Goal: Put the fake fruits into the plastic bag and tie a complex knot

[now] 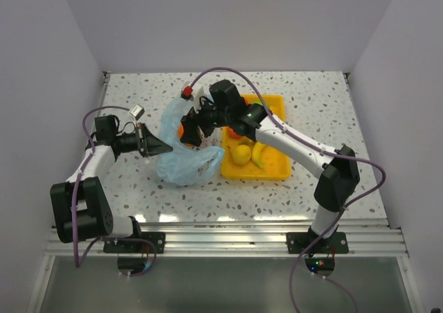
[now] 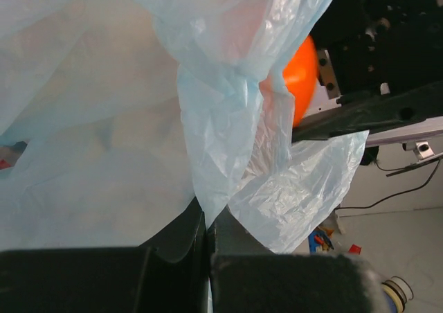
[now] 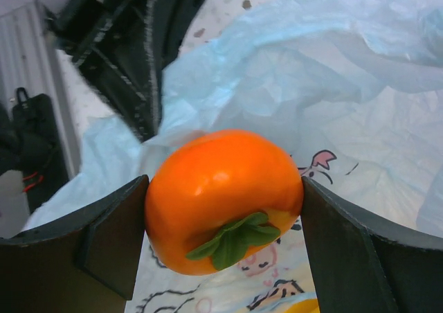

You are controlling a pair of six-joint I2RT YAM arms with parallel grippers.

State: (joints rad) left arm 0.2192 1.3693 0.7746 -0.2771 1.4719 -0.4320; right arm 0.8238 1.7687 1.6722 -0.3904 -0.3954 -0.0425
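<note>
Plastic bag [image 1: 181, 162], thin, light blue and crumpled, lies on the speckled table [image 1: 311, 98] just left of a yellow tray [image 1: 277, 174], with its upper edge raised between the two arms. The left end effector [image 1: 165, 147] is pressed together on a fold of film at the bag's left side. Its own wrist camera shows the fingers [image 2: 173, 257] meeting, with plastic pinched in the seam between them. The right end effector [image 1: 187, 131] is clamped on an orange fruit [image 3: 221, 188] with a green leafy cap, one finger on each flank. It holds the fruit over the bag's open mouth, and a cartoon print shows on the film underneath. From the left wrist, the fruit appears behind a hanging fold of plastic. A lemon [image 1: 240, 154] and a banana [image 1: 258, 157] rest side by side in the tray, to the right of the bag.
</note>
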